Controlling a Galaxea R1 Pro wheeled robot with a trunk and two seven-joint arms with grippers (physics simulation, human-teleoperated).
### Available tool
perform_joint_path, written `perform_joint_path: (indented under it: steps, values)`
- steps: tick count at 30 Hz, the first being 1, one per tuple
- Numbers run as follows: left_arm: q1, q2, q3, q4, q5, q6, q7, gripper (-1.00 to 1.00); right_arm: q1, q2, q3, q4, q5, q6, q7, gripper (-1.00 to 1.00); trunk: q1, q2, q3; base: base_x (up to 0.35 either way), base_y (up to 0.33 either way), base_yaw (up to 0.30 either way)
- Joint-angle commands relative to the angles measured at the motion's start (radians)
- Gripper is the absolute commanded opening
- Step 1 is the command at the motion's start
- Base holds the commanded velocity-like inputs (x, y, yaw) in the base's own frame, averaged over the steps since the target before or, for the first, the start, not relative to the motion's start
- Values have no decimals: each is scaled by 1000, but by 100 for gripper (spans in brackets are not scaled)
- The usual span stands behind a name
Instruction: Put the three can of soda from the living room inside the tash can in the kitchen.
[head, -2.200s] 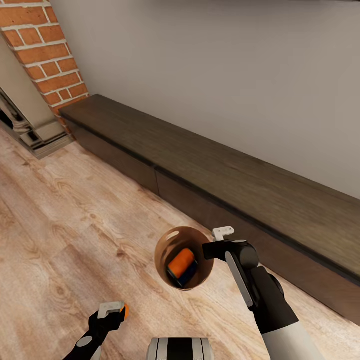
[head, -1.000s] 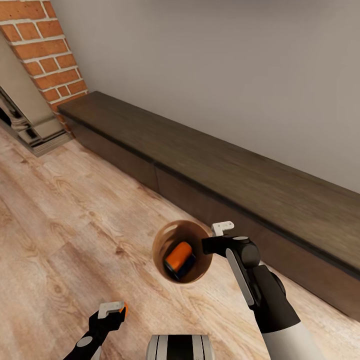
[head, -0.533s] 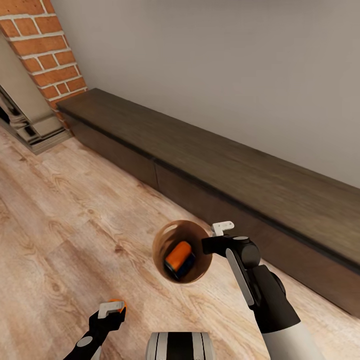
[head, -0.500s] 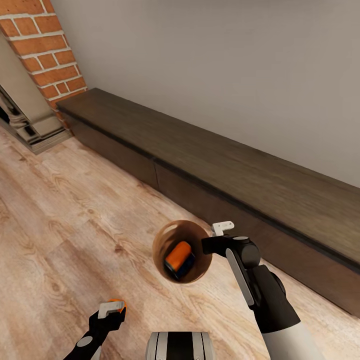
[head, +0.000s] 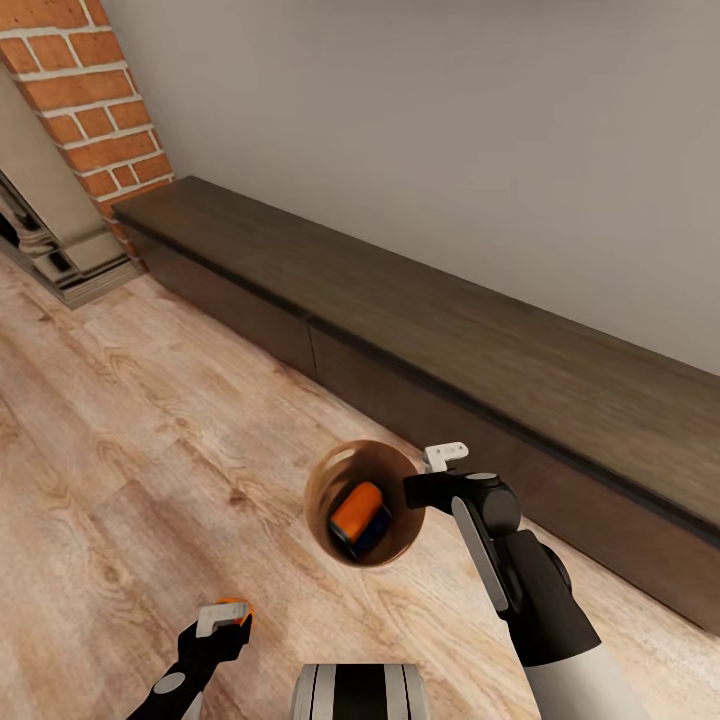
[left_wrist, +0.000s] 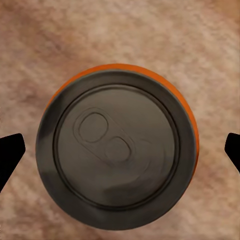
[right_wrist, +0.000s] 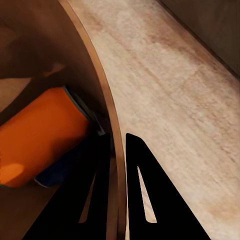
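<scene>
Orange can (left_wrist: 117, 150): we are seeing left gripper (head: 222, 619) open around it, not yet clasping it, upright, for dropping.
Bin (head: 322, 478): right gripper (right_wrist: 116, 150) pinching its rim, carrying two cans (head: 360, 510) inside.

1. Right arm (head: 530, 590): glossy black casing with a pale grey strip running along its length; a rounded dark grey joint housing near the wrist; white shell at the forearm's lower end.
2. Right gripper (head: 443, 462): small white-grey bracket-shaped piece atop a black block; in the right wrist view its fingers (right_wrist: 142, 195) are flat black tapering blades with narrow slits.
3. Left gripper (head: 222, 617): slim black body; pale grey cap; small grey round disc on the arm.
4. Trunk (head: 360, 695): pale grey curved casing with a black centre panel.
</scene>
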Motion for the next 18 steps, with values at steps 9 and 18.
perform_joint_path:
  steps: [9,18]
  values:
    - [0,0,0,0,0,0,0,-100,0,0,0,0,-23,-1,5,-100,0,0,0,0,0,0]
    - [0,0,0,0,0,0,0,-100,0,0,0,-1,-23,0,5,-100,0,0,0,0,0,0]
